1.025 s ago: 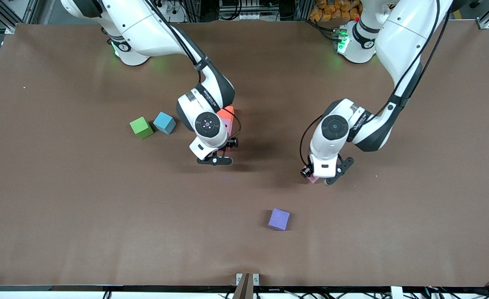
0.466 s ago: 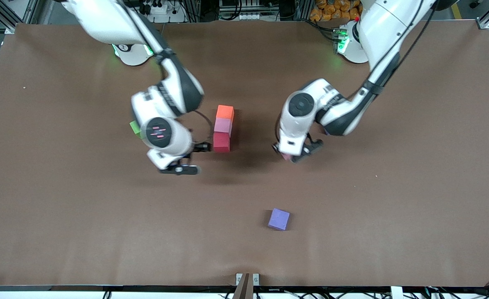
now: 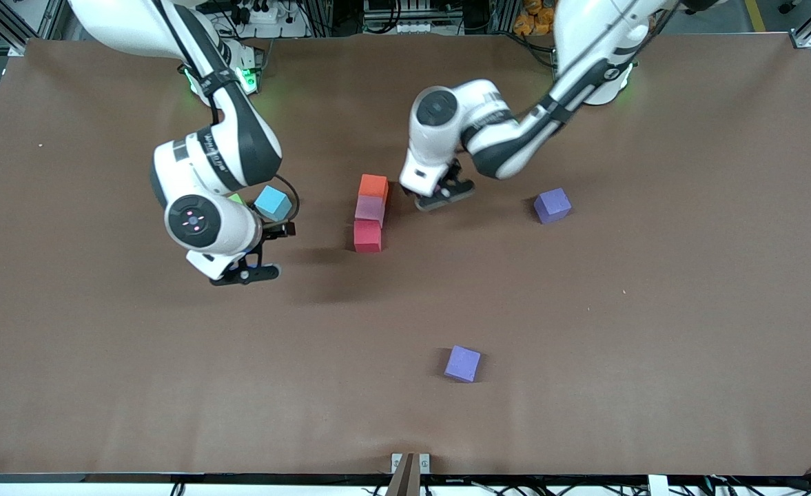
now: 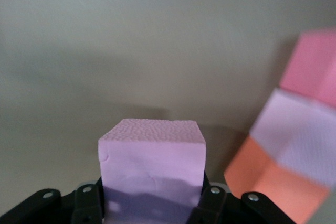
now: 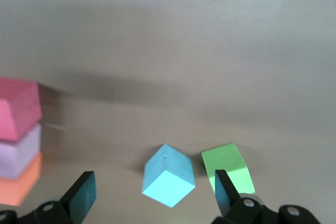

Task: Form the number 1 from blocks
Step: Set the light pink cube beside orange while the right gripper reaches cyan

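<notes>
the second pink block (image 4: 152, 166) sits clamped in the left pincer (image 3: 437, 196), just beside the orange block (image 3: 373, 185) heading the orange-pink-red column. lower it square, flush against orange. the right pincer (image 3: 243, 265) hangs wide near the light blue block (image 3: 272, 203).

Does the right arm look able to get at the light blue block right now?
Probably yes. The right pincer is open and empty close by the light blue block, whose top is uncovered. The green cube sits beside it with a small gap, which could crowd one finger.

Green cube (image 3: 237, 199) mostly behind right arm.
</notes>
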Robot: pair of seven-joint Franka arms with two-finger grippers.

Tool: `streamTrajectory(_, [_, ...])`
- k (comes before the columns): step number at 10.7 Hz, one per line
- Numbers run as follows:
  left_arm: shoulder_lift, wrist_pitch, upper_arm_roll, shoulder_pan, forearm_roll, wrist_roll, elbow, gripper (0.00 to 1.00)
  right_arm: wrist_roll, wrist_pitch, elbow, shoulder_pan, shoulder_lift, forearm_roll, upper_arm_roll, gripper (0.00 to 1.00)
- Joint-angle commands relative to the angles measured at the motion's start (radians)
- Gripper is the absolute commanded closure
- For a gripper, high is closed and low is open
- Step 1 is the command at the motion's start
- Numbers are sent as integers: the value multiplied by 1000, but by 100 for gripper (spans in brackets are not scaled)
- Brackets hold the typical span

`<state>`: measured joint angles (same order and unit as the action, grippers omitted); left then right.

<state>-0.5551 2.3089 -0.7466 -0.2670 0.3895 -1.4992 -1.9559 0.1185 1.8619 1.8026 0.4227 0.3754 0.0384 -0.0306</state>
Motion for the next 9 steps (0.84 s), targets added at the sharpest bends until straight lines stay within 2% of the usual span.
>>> streamTrajectory(1, [23, -8, 3, -78, 25, -7, -5, 100, -181, 159, 264, 4, -136, -18, 9, 0])
streamTrajectory(4, [9, -11, 4, -210, 28, -12, 27, 100, -395, 259, 441, 4, -216, -18, 9, 0])
streamTrajectory(6, [-15, -17, 12, -276, 29, -12, 61, 100, -561, 278, 492, -2, -222, -15, 9, 0])
streamTrajectory(7, [-29, -17, 29, -305, 37, -12, 75, 100, -578, 305, 523, -1, -239, -15, 11, 0])
streamTrajectory(9, [-93, -17, 64, -343, 115, -10, 113, 100, -638, 396, 585, 4, -246, -15, 11, 0])
